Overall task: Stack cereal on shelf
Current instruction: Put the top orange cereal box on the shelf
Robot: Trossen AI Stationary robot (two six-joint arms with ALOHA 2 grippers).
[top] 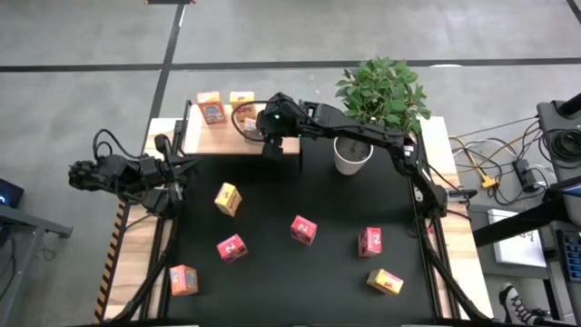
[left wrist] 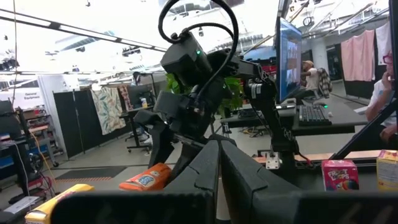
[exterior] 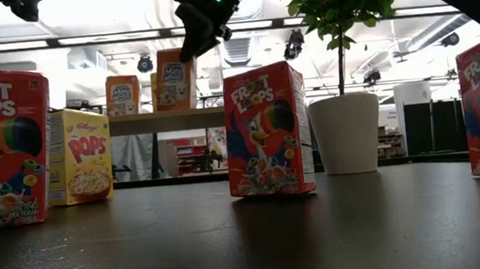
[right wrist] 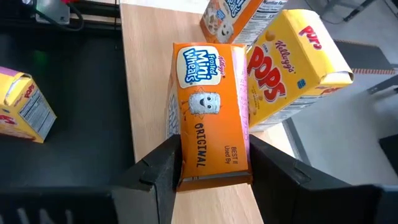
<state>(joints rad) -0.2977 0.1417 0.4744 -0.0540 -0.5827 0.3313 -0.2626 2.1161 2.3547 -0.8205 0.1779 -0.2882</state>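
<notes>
My right gripper [top: 265, 138] reaches from the table's right side to the shelf [top: 221, 138] at the far left, shut on an orange cereal box [right wrist: 211, 106]. Beside that box a yellow one [right wrist: 292, 68] and another orange one [top: 210, 108] stand on the shelf board [right wrist: 146, 74]. Several more cereal boxes lie loose on the black table, among them a yellow one [top: 228, 198] and a red one [top: 303, 230]. My left gripper [top: 184, 166] waits shut at the table's left edge, with nothing in it. My right gripper pinches the orange box's broad front and back between its fingers, at the end away from the logo. It comes slanting down from the near right. The box is upright, its printed front [exterior: 174, 77] toward the near side; whether its bottom touches the shelf board I cannot tell.
A white pot with a leafy plant [top: 352, 154] stands right of the shelf, under the right arm. Red boxes [top: 231, 247] [top: 370, 242], a yellow one [top: 385, 282] and an orange one [top: 184, 280] are scattered over the near half of the table.
</notes>
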